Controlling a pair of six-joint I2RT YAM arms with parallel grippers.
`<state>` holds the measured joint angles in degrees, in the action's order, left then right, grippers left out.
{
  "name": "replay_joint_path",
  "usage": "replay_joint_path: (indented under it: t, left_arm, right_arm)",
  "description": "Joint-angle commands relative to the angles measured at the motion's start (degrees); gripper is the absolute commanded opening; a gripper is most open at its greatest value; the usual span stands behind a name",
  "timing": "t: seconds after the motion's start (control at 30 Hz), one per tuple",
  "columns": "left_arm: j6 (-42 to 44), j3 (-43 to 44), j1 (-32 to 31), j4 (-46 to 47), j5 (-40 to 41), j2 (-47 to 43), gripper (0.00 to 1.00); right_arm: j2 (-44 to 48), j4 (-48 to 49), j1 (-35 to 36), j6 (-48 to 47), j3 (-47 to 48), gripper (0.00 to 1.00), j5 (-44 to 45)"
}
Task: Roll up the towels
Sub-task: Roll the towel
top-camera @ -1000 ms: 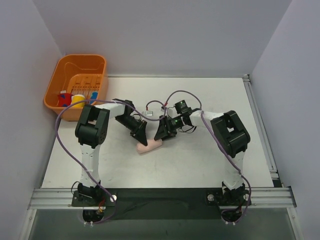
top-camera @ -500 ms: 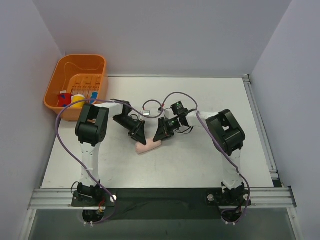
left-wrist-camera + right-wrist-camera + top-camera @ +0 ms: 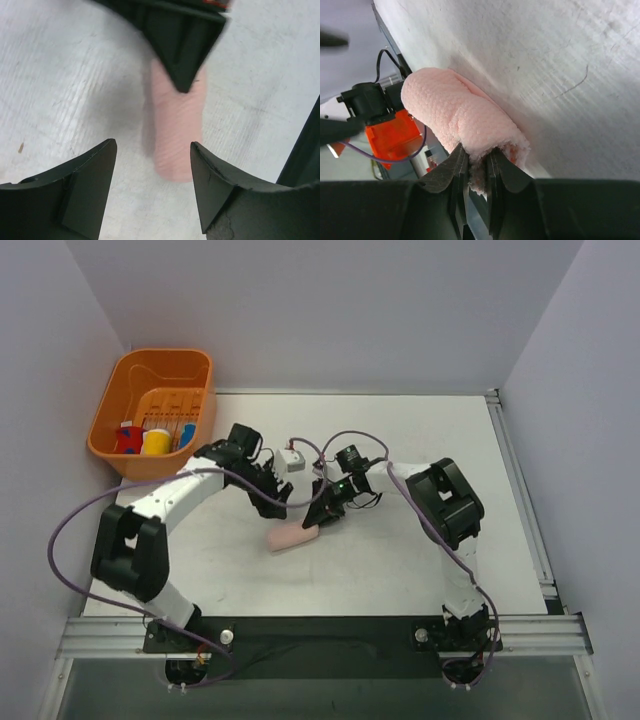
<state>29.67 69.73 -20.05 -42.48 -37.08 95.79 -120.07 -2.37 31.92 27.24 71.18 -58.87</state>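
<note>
White table (image 3: 430, 560), grey walls on three sides, orange basket (image 3: 160, 353) at the far left corner. The pink towel (image 3: 294, 538) lies mid-table, already wound into a short, tight roll. Its surface is fluffy and soft, and it is slightly fatter at the free end. No green-and-blue cloth shows in any view.

Key relation: in the top view the roll's long axis runs from near-left to far-right. The right gripper (image 3: 476, 152) sits on the far-right end with its jaws nearly closed, pinching a fold of the roll's edge, so the roll stretches away from that pincer toward the left arm's side.

The left gripper (image 3: 152, 145) is spread wide and holds nothing. It hangs just behind and above the roll. In its wrist view the roll runs lengthwise away from it, in line with the gap and offset toward its right finger. That view is blurred, so probably no contact, though I can't be sure.

The right arm is the one on the towel, and the left arm is near enough to steady the free end. The likely next step is to release the finished roll or shift it. The risk is the outer flap springing loose when the pinch lets go.
</note>
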Motion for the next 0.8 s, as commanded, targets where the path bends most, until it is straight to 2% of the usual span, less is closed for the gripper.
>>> replay_joint_path:
  t: [0.0,0.17,0.3,0.47,0.57,0.67,0.77]
  left_arm:
    - [6.2,-4.6,-8.0,5.6,12.5,-6.3,0.71]
    - [9.7,-9.5,-21.7,10.3,26.1,-8.7,0.72]
    - [10.8,-11.9,-27.1,15.0,34.8,-7.3,0.73]
    - [13.8,-13.5,-30.5,19.5,42.9,-4.2,0.73]
    - [15.1,-14.4,-31.0,20.4,44.7,-2.4,0.73]
    - [16.1,-15.8,-30.9,20.6,45.3,-1.0,0.69]
    - [16.5,-17.2,-30.7,20.2,43.9,-0.1,0.61]
  right_arm:
    - [-2.8,-2.8,-0.1,2.9,2.3,0.00,-1.2]
    - [-4.9,-2.7,-0.8,5.2,3.7,0.00,-2.9]
    - [-6.0,-2.8,-1.6,5.8,4.4,0.00,-3.4]
    - [-6.8,-2.8,-2.6,6.2,4.4,0.00,-4.5]
    - [-7.2,-2.8,-2.8,6.2,4.7,0.00,-4.9]
    - [-7.5,-2.8,-3.1,6.2,4.9,0.00,-5.1]
    - [-7.9,-2.7,-3.7,6.4,5.2,0.00,-5.6]
